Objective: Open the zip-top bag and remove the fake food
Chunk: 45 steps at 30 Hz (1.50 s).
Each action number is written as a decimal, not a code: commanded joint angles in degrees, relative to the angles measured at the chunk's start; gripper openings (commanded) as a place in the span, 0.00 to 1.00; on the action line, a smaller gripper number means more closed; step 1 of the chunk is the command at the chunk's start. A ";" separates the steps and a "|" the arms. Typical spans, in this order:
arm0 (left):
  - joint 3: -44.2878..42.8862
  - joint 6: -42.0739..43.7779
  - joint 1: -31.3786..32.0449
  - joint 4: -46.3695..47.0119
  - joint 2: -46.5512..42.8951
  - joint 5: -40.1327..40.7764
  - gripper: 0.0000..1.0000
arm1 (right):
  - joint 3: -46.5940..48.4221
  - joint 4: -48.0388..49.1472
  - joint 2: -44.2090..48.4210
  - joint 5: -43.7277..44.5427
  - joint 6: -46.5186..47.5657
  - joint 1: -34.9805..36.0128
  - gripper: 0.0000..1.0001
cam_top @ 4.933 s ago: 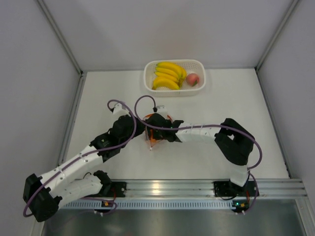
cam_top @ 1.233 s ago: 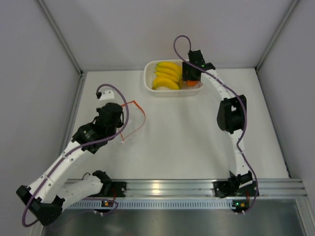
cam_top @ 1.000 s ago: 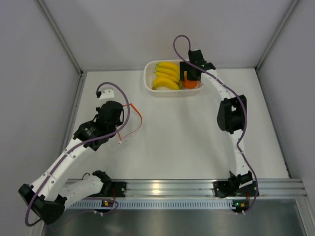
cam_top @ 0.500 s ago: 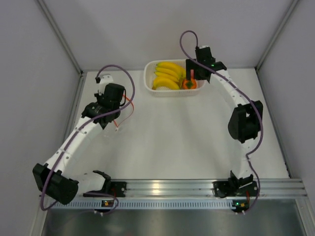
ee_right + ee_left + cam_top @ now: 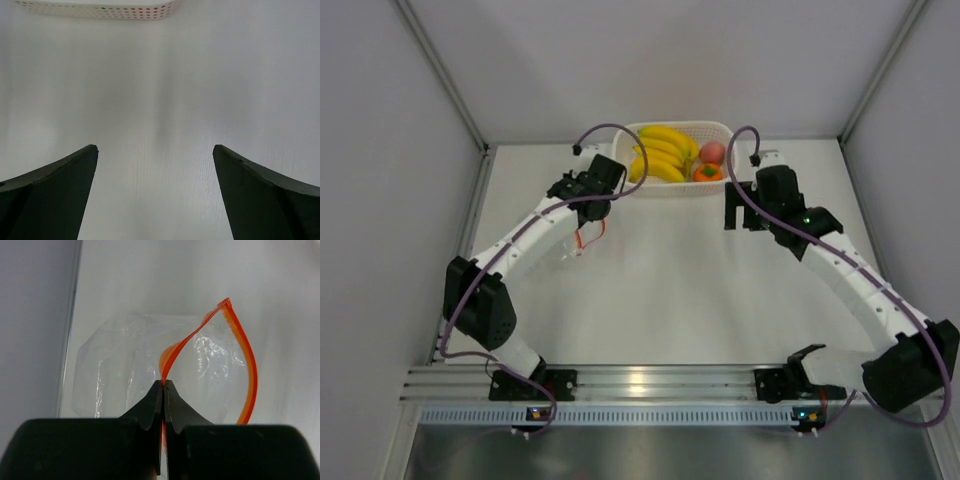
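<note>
The left gripper (image 5: pixel 163 390) is pressed together on the orange zip strip (image 5: pixel 247 370) of the bag (image 5: pixel 115 365), pinching one lip of it. The rest of the strip bows away from the jaws in a loop, so the mouth stands open. The clear pouch trails from that pinch just off the basket's (image 5: pixel 672 190) left front corner, on the side toward the arm bases, and no fruit shows through it (whether it touches the table I cannot tell).

The right gripper (image 5: pixel 155 148) is spread wide with nothing between its fingers, just in front of the basket's right half. Inside the basket lie the bananas (image 5: pixel 665 142), with the peach (image 5: pixel 713 151) at the right rear and the orange fruit (image 5: pixel 708 172) in front of it.

By the look of it the emptying is done. What is left turns on the bag. It lies on the near side of the left gripper, away from the basket and well apart from the right gripper, so the left arm is the one placed to set it down.
</note>
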<state>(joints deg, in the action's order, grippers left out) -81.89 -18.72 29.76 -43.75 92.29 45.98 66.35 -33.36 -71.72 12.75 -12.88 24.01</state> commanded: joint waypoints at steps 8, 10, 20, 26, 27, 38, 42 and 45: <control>0.06 -0.61 9.96 0.24 3.86 -3.17 0.25 | -9.65 0.76 15.82 1.22 -3.90 2.09 0.99; 1.28 -1.32 10.32 0.24 2.64 -3.44 0.31 | -10.44 0.58 17.57 1.75 -3.81 2.09 0.99; 1.99 -2.55 10.32 0.42 -6.68 -4.76 0.67 | -8.69 -3.81 22.76 4.65 -3.55 2.09 0.99; 4.19 -5.36 9.97 0.68 -15.81 -4.49 0.98 | -7.55 -6.89 27.95 7.98 -2.93 2.09 0.99; 4.80 -5.88 9.97 1.03 -18.78 -4.49 0.98 | -7.46 -7.15 29.00 9.47 -2.85 2.18 0.99; 14.03 -2.29 9.70 1.21 -44.44 -0.88 0.98 | -2.37 -16.81 43.07 14.93 -0.21 2.09 0.99; 17.28 2.62 9.70 1.21 -52.90 -4.22 0.98 | -0.52 -21.47 46.05 17.74 0.58 2.18 0.99; 19.91 4.83 9.70 1.03 -58.35 -6.68 0.98 | -1.83 -22.09 47.90 18.44 1.90 2.09 0.99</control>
<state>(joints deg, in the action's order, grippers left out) -64.62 -18.33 39.72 -43.75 36.99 42.33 64.47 -51.55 -25.12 28.62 -12.97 25.50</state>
